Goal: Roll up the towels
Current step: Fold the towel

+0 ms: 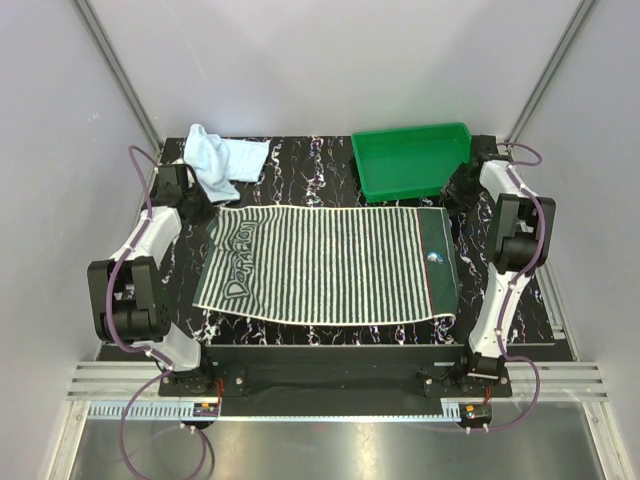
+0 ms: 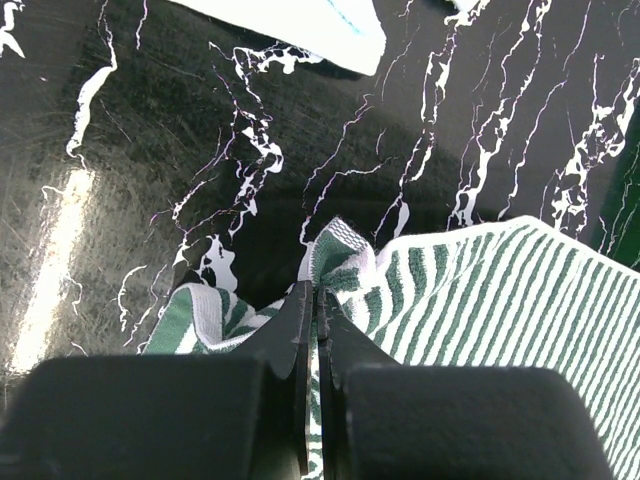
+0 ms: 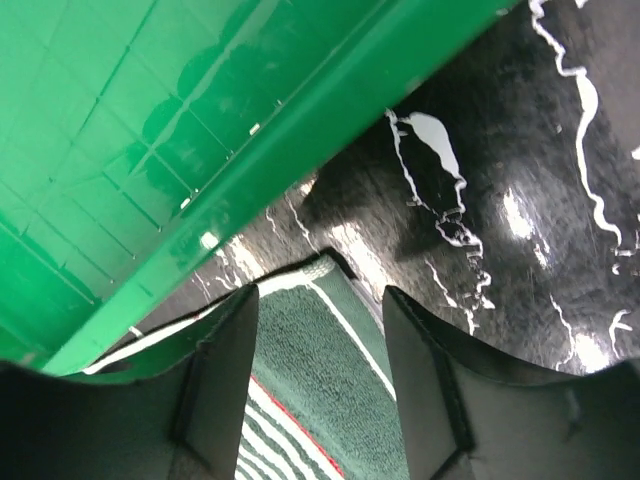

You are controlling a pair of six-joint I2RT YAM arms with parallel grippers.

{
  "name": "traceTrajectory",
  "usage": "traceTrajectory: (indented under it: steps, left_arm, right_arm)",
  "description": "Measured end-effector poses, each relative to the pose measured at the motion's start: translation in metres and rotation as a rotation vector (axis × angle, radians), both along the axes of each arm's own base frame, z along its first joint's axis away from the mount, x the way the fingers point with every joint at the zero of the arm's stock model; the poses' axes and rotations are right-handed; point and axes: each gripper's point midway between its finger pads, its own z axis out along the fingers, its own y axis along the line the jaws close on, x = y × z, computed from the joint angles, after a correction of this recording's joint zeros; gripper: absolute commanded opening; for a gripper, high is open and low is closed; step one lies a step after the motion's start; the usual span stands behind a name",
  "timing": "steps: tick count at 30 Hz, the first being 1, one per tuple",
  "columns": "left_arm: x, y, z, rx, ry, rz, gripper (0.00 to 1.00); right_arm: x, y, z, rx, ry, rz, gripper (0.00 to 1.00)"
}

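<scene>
The green-and-white striped towel (image 1: 330,265) lies spread flat in the middle of the table. My left gripper (image 1: 203,208) is at its far left corner. In the left wrist view the gripper (image 2: 318,292) is shut on that bunched corner of the striped towel (image 2: 480,300). My right gripper (image 1: 453,195) is at the towel's far right corner. In the right wrist view it (image 3: 320,300) is open and straddles the towel's dark green end band (image 3: 330,360) without holding it. The pale blue towel (image 1: 220,160) lies crumpled at the back left, and its edge shows in the left wrist view (image 2: 300,20).
A green plastic tray (image 1: 425,135) stands at the back right, close to my right gripper, with its wall right beside the fingers in the right wrist view (image 3: 150,120). The tabletop (image 1: 300,170) is black marbled. Grey walls enclose the cell.
</scene>
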Motion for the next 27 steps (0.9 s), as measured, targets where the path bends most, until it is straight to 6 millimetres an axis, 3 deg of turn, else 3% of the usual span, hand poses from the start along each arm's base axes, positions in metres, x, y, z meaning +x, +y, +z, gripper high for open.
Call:
traceTrajectory:
  steps: [7,17,27]
  left_arm:
    - [0.000,-0.002,0.000,-0.015,0.001,0.006,0.00]
    - [0.000,-0.005,-0.005,-0.038,0.004,0.007,0.00]
    - [0.000,-0.005,-0.006,-0.039,0.007,0.007,0.00]
  right_arm:
    - [0.011,-0.003,-0.004,-0.047,0.020,0.013,0.52]
    - [0.004,0.012,-0.019,-0.082,0.072,0.050,0.43]
    - [0.004,0.019,-0.021,-0.091,0.075,0.067,0.10]
